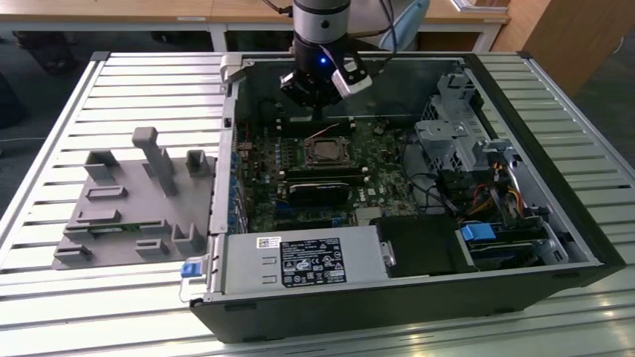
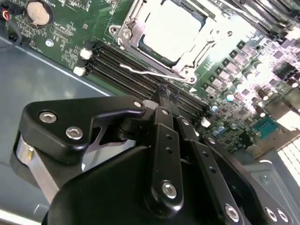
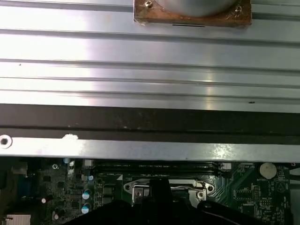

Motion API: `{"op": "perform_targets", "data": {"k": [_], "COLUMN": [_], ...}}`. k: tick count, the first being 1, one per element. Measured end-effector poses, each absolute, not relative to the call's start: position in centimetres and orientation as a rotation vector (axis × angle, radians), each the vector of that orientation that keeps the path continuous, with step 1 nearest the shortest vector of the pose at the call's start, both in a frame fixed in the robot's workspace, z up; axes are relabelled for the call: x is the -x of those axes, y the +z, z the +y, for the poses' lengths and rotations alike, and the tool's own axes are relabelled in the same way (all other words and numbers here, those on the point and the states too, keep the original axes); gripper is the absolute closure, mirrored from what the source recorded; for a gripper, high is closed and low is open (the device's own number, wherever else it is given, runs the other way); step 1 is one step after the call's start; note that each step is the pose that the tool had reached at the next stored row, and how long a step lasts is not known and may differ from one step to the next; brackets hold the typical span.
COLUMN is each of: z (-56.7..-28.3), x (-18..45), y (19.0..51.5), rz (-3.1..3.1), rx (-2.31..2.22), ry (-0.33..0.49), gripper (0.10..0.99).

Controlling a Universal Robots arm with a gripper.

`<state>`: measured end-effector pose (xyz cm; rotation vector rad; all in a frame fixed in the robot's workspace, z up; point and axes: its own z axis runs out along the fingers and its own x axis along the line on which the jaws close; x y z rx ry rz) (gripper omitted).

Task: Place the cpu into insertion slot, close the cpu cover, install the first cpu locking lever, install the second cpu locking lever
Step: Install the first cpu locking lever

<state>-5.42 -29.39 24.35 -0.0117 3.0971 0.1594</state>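
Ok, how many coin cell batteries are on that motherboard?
1: the coin cell battery sits on the motherboard near the memory slots' end. Others may be hidden.

Exterior view: looks down from high in front at the open computer case (image 1: 397, 223) and my arm.
Second wrist view: close, along my gripper (image 2: 166, 101) toward the cpu cover (image 2: 174, 40).
First wrist view: close, facing the case wall (image 3: 140, 70).
Shared: socket area.

Probably a lab: slatted metal workbench (image 1: 119, 74), wooden desks (image 1: 149, 11).
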Motion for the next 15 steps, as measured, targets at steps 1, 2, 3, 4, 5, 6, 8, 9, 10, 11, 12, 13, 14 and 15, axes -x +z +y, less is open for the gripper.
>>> {"op": "perform_targets", "data": {"k": [1,2,3,4,5,6,8,9,10,11,12,13,14,15], "z": [-29.4,-29.4,-29.4,-29.4,-29.4,-29.4,-29.4,-29.4,-29.4,-29.4,-29.3,-29.3,-29.3,-29.3], "x": [5.3,5.1,4.9,4.7,4.5,4.4,4.2,4.1,4.1,4.0,3.9,3.9,3.9,3.8], "y": [24.2,24.1,23.9,23.8,23.7,23.7,23.5,23.4,23.3,23.2,23.1,23.1,23.0,22.9], "rz": [3.097,3.097,3.097,3.097,3.097,3.097,3.097,3.097,3.097,3.097,3.097,3.097,3.097,3.097], "rx": [0.012,0.012,0.012,0.012,0.012,0.012,0.012,0.012,0.012,0.012,0.012,0.012,0.012,0.012], "ry": [0.159,0.159,0.159,0.159,0.159,0.159,0.159,0.159,0.159,0.159,0.159,0.159,0.159,0.159], "gripper": [0.965,0.965,0.965,0.965,0.965,0.965,0.965,0.965,0.965,0.965,0.965,0.965,0.965,0.965]}}
